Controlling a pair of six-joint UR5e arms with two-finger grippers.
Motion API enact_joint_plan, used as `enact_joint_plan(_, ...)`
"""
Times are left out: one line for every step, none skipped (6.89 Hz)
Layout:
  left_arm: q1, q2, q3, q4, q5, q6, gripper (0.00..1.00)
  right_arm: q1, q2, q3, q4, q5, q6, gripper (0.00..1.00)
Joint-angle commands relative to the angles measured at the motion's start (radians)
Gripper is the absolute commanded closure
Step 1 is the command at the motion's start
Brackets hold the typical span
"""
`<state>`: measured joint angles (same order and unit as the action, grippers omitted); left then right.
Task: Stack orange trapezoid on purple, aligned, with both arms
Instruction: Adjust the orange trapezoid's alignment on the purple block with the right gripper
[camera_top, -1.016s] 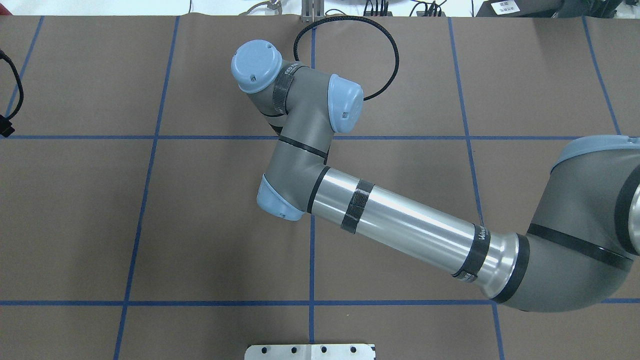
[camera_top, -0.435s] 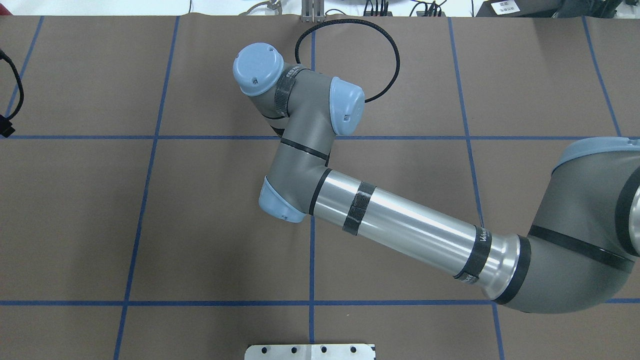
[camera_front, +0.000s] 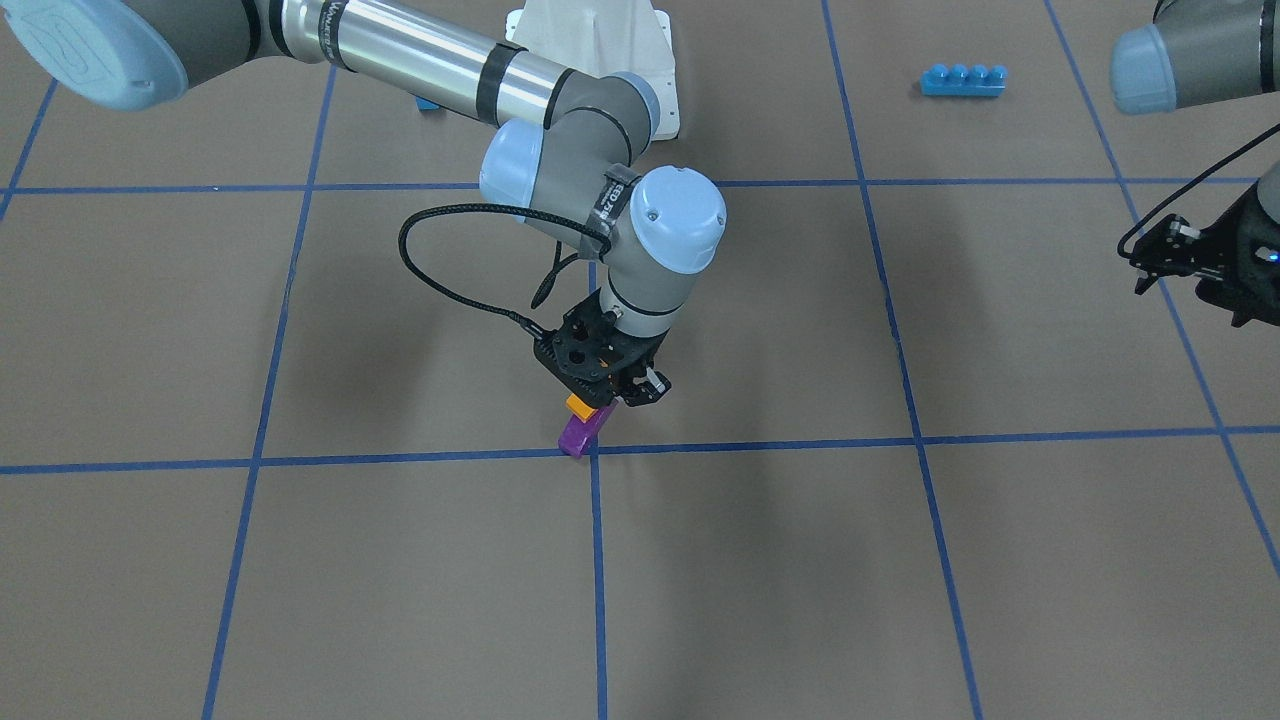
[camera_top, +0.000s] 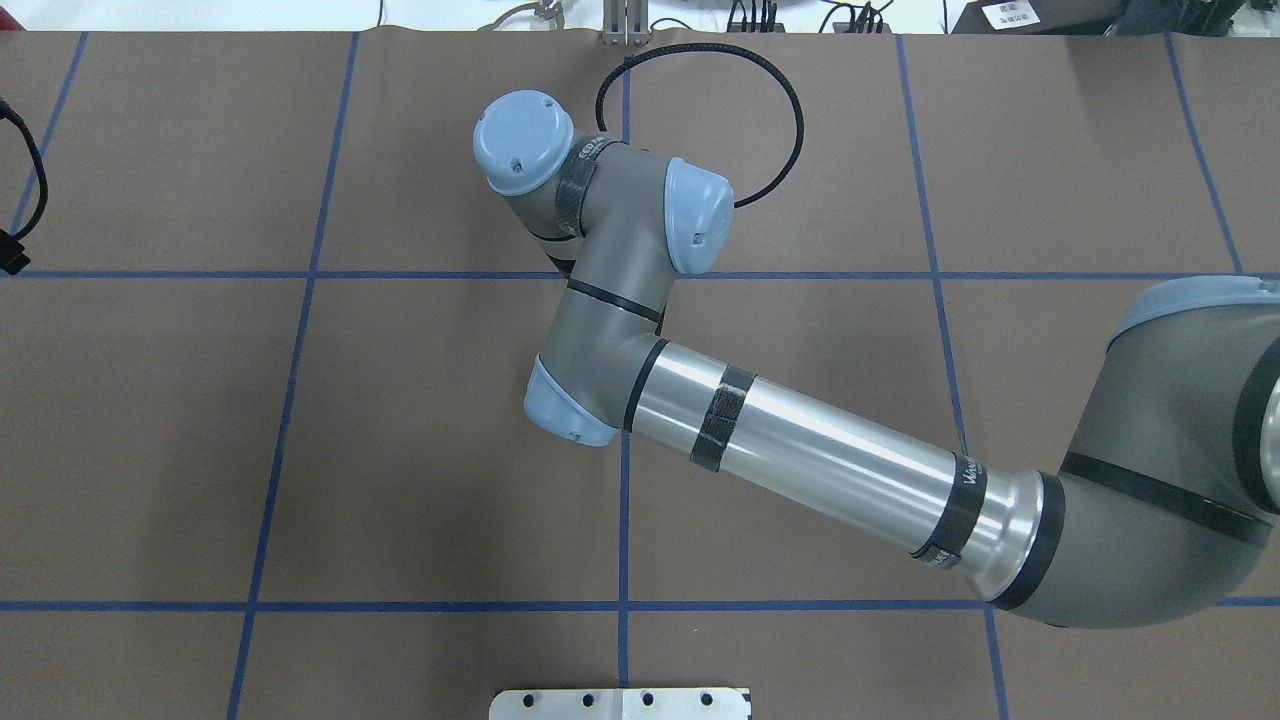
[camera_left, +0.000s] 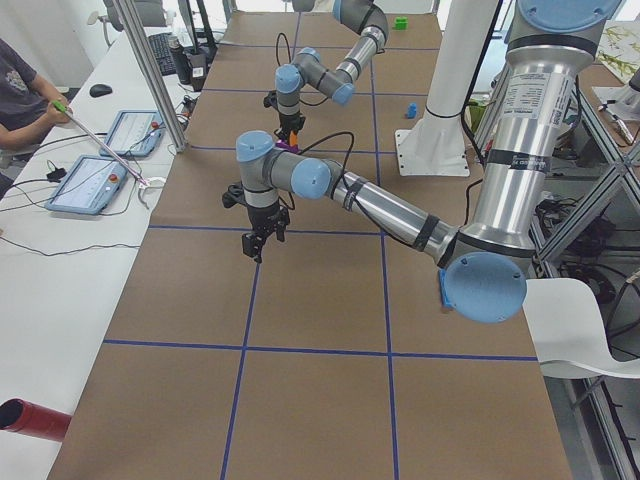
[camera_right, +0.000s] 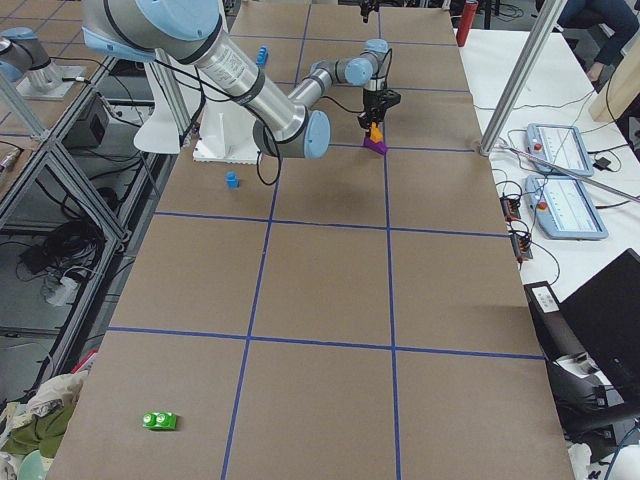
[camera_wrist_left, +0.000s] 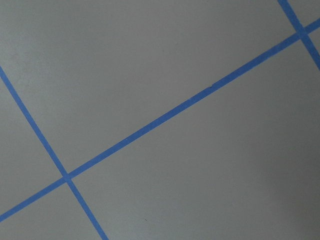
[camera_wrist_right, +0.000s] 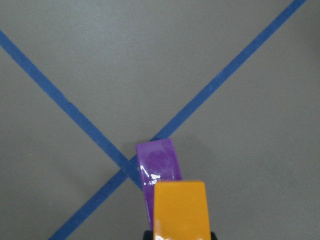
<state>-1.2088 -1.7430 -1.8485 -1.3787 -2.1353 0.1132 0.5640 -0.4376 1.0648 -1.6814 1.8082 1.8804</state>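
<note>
In the front-facing view my right gripper (camera_front: 607, 392) points down, shut on the orange trapezoid (camera_front: 578, 405). It holds the orange trapezoid right over the purple brick (camera_front: 579, 433), which lies on the table at a blue tape crossing. I cannot tell whether the two touch. In the right wrist view the orange trapezoid (camera_wrist_right: 180, 207) overlaps the near end of the purple brick (camera_wrist_right: 159, 160). In the overhead view the right arm (camera_top: 620, 260) hides both. My left gripper (camera_front: 1150, 262) hovers empty and open far off at the view's right, over bare table.
A long blue brick (camera_front: 963, 79) lies at the back near the left arm. A small blue brick (camera_right: 232, 180) sits by the white base mount (camera_front: 600, 60). A green brick (camera_right: 160, 421) lies far off at the table's right end. The operators' tablets (camera_right: 560, 150) sit beyond the far edge.
In the overhead view the right arm's wrist has shifted slightly right and toward the robot. The left gripper has not moved.
</note>
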Motion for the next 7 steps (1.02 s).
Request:
enact_joint_plan(0.000, -0.001, 0.000, 0.000, 0.000, -0.001, 0.00, -0.003, -0.007, 0.000, 0.002, -0.001, -0.001, 1.00)
enact_joint_plan(0.000, -0.001, 0.002, 0.000, 0.000, -0.001, 0.00, -0.004, -0.007, 0.001, 0.002, -0.003, -0.001, 1.00)
enact_joint_plan(0.000, -0.003, 0.002, 0.000, 0.000, -0.001, 0.00, -0.009, -0.007, 0.001, 0.002, -0.012, -0.001, 1.00)
enact_joint_plan(0.000, -0.003, 0.003, 0.000, 0.000, -0.001, 0.00, -0.007, -0.007, 0.003, 0.003, -0.012, -0.003, 1.00)
enact_joint_plan(0.000, -0.004, 0.005, 0.000, 0.000, -0.001, 0.00, -0.009, -0.009, 0.003, 0.005, -0.013, -0.004, 1.00)
enact_joint_plan(0.000, -0.004, 0.005, 0.000, 0.000, -0.001, 0.00, -0.010, -0.019, 0.004, 0.064, -0.013, 0.009, 0.66)
enact_joint_plan(0.000, -0.006, 0.005, 0.001, 0.002, -0.001, 0.00, -0.009, -0.035, 0.007, 0.098, -0.013, 0.002, 0.04)
